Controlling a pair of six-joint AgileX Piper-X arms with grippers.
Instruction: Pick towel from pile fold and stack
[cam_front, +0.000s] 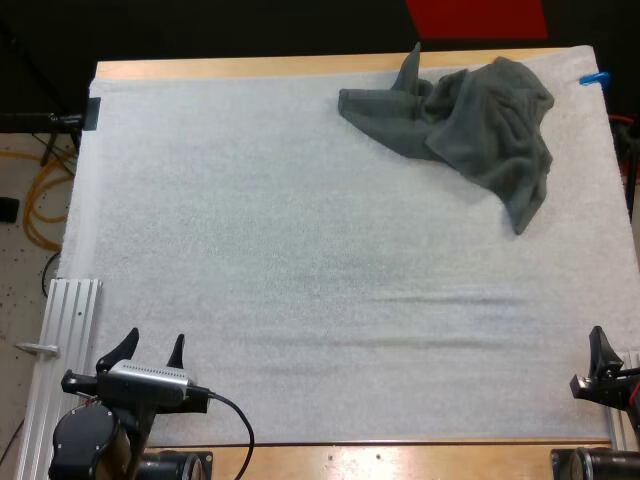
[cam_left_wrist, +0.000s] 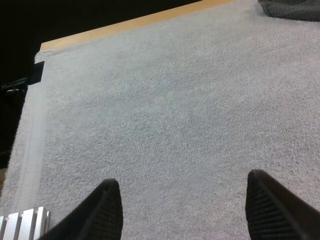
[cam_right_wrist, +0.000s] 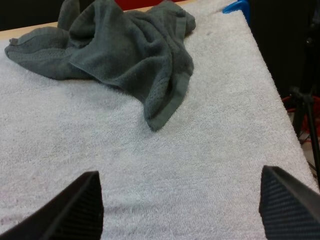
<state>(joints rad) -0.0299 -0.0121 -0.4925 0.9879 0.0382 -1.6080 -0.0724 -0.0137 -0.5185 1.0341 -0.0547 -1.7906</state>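
from the high view, find the crumpled towel heaped on the far right corner of the white mat, with one tail pointing back toward the mat's near side. note the left tool at the mat's near left corner, spread wide and holding nothing. treat the task as barely begun, and save the mat's broad centre as folding ground.

from the left wrist view, see both fingers standing well apart over bare mat, with the towel's edge just peeking in at the mat's far side. judge this arm too far off for the first grab. keep it for pinning a corner later.

from the right wrist view, see the right tool gaping wide and empty at the mat's near right edge, with the towel straight ahead. probably best to reach with this one. aim for the hanging tail or a hemmed edge, not the bulky middle. pinch a single layer, lift until the folds fall loose, then carry it to the mat's centre.
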